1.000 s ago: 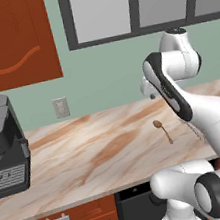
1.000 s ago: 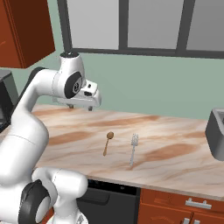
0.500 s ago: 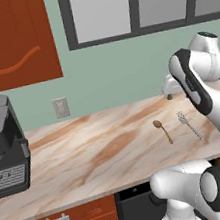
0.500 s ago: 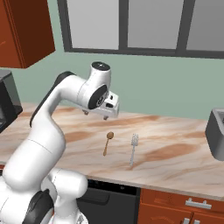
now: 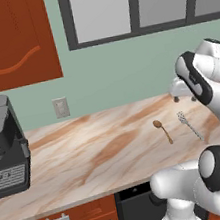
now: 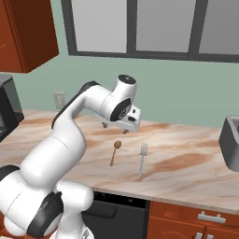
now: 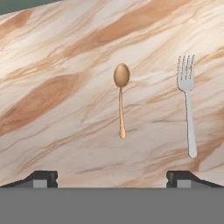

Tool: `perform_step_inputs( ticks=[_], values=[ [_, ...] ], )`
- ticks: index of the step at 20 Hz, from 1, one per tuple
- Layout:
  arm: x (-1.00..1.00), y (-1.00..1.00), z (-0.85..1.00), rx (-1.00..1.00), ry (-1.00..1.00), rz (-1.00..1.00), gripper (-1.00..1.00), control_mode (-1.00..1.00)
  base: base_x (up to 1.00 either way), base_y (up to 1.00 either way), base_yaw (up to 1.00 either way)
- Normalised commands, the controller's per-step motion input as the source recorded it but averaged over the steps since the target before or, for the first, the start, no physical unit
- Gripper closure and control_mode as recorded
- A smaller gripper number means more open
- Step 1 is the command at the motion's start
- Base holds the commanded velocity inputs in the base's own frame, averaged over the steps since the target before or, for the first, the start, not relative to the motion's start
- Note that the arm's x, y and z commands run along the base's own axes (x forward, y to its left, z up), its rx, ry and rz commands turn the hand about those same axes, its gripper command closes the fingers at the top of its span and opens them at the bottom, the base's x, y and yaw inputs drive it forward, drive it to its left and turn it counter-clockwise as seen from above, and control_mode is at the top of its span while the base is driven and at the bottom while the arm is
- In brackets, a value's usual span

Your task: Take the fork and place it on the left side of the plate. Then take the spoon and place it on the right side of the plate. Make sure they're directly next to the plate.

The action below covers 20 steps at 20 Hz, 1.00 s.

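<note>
The tan-brown spoon (image 5: 162, 130) (image 6: 115, 152) (image 7: 121, 98) and the silver-grey fork (image 5: 189, 125) (image 6: 142, 160) (image 7: 188, 100) lie side by side on the marble counter, a small gap between them, the fork on the spoon's right. Both point their heads toward the wall. My gripper (image 5: 184, 99) (image 6: 114, 129) (image 7: 111, 179) hovers above the counter over the spoon's handle end, pointing down, open with nothing between its fingertips (image 7: 41, 178). The plate is out of view.
A black coffee machine (image 5: 1, 145) stands at the counter's far left. A grey appliance (image 6: 231, 142) sits at the far right. The counter's front edge (image 6: 177, 198) runs just in front of the utensils. A wall outlet (image 5: 60, 107) is behind.
The arm has swung rightward along the counter and now hangs over the utensils. The gripper stayed open; the spoon and fork have not moved.
</note>
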Motion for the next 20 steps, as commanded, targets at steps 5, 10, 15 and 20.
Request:
perform_step_inputs(
  ticks=[5,10,15,20],
  values=[
    [0.18,-0.25,-0.4,-0.17,0.0,0.0,-1.0,-1.0,0.0,0.0,0.0],
    [0.08,-0.26,-0.47,-0.2,0.0,-0.01,-1.0,-1.0,0.0,0.0,0.0],
    [0.01,-0.37,-0.45,-0.03,0.08,-0.03,-1.0,-1.0,0.0,0.0,0.0],
    [0.08,-0.41,-0.39,0.0,0.1,-0.01,-1.0,-1.0,0.0,0.0,0.0]
  ],
)
